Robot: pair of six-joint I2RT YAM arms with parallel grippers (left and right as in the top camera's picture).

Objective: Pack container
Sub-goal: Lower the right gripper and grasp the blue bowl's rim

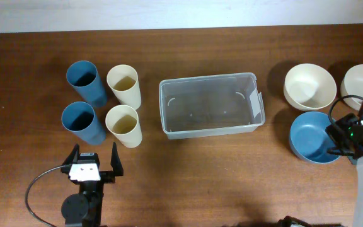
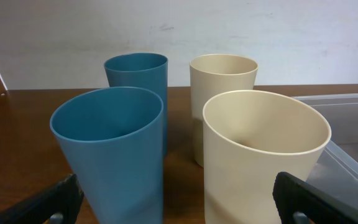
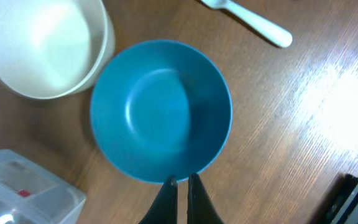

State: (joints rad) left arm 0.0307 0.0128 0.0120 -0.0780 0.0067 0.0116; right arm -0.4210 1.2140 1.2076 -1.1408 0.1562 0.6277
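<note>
The clear container (image 1: pixel 212 104) stands empty at the table's middle, its white label on the right end. Its corner shows in the right wrist view (image 3: pixel 17 190) and its rim in the left wrist view (image 2: pixel 347 124). My left gripper (image 1: pixel 94 165) is open and empty, just in front of the cups; its fingers (image 2: pixel 179 205) flank the near blue cup (image 2: pixel 114 149) and near cream cup (image 2: pixel 263 155). My right gripper (image 1: pixel 336 146) is shut and empty, its tips (image 3: pixel 183 180) well above the blue bowl (image 3: pixel 160 109).
Two blue cups (image 1: pixel 82 82) and two cream cups (image 1: pixel 123 85) stand left of the container. Two cream bowls (image 1: pixel 309 87) stand at the back right, the blue bowl (image 1: pixel 314 137) in front. A white utensil handle (image 3: pixel 247 18) lies beyond the blue bowl.
</note>
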